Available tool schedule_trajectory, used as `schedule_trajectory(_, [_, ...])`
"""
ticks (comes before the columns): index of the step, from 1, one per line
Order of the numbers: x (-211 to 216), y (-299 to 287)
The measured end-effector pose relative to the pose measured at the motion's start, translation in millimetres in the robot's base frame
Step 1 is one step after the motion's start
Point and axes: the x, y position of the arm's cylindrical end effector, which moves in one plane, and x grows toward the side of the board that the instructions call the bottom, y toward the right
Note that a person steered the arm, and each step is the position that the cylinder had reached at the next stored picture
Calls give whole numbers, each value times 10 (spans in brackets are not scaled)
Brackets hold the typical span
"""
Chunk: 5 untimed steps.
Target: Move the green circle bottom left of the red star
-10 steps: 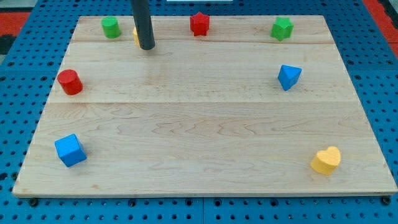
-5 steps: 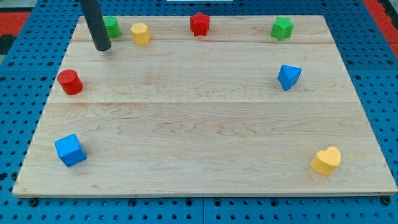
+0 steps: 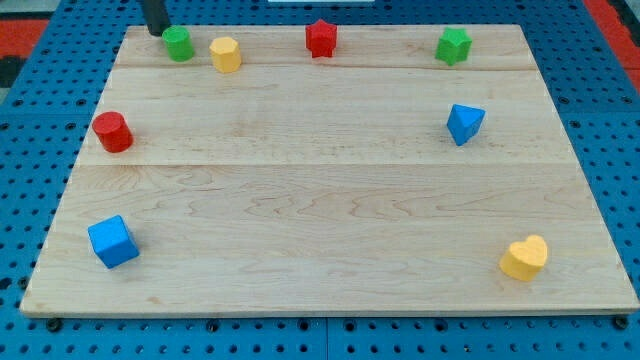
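The green circle (image 3: pixel 179 44) stands near the board's top left corner. The red star (image 3: pixel 321 38) stands at the top edge, well to the right of it. A yellow block (image 3: pixel 226 54) lies between them, just right of the green circle. My tip (image 3: pixel 157 32) is at the view's top left, just up and left of the green circle, close to it or touching it.
A green star-like block (image 3: pixel 453 45) stands at the top right. A blue block (image 3: pixel 465 123) is at the right, a red cylinder (image 3: pixel 113 132) at the left, a blue cube (image 3: pixel 112 241) at the bottom left, a yellow heart (image 3: pixel 526 257) at the bottom right. The wooden board (image 3: pixel 330 200) lies on a blue pegboard.
My tip moved left from in front of the yellow block, past the green circle's lower left, then up to its upper left. The blocks have not moved.
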Motion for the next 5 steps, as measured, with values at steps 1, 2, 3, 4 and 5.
schedule_trajectory(1, [841, 365])
schedule_trajectory(2, [1162, 686])
schedule_trajectory(3, [1135, 490])
schedule_trajectory(4, [919, 6])
schedule_trajectory(5, [586, 162])
